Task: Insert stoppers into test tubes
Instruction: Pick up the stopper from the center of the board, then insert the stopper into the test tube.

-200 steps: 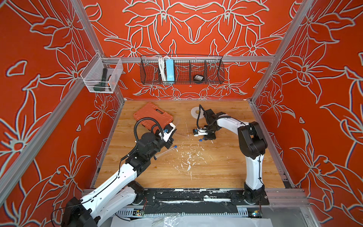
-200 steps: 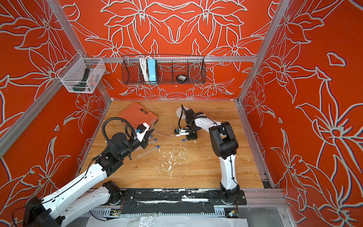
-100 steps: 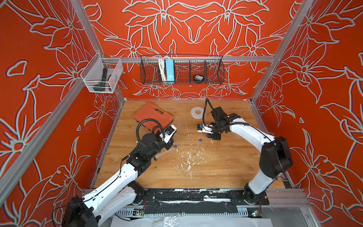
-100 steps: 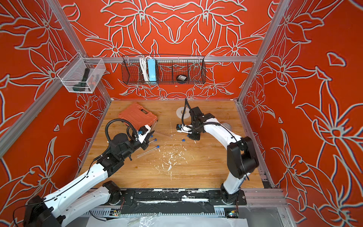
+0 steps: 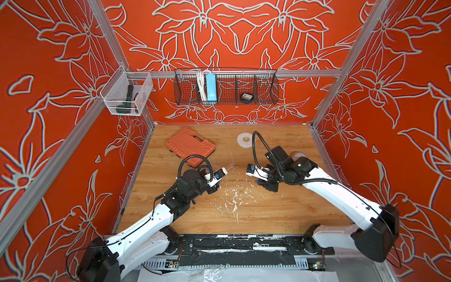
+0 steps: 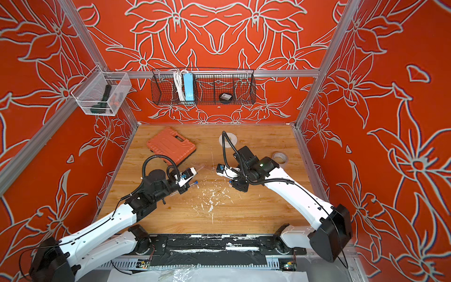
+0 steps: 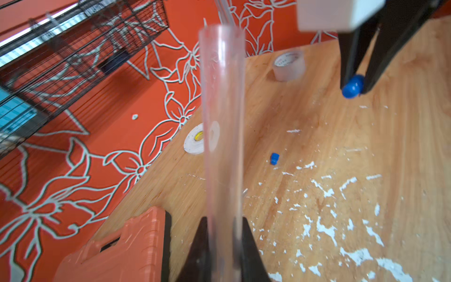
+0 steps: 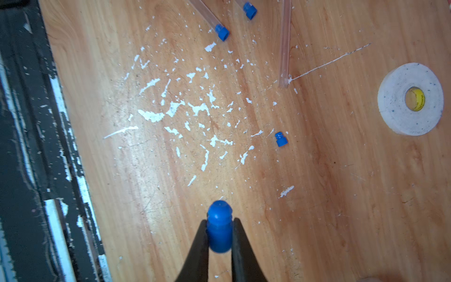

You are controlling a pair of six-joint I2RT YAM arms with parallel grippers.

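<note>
Top views overlook the whole table [image 5: 268, 214]; wrist cameras sit close.

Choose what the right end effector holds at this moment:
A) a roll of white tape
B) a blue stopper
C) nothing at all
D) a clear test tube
B: in the right wrist view, the right end effector is shut on a blue stopper above the table, while the test tube is in the left end effector.
</note>
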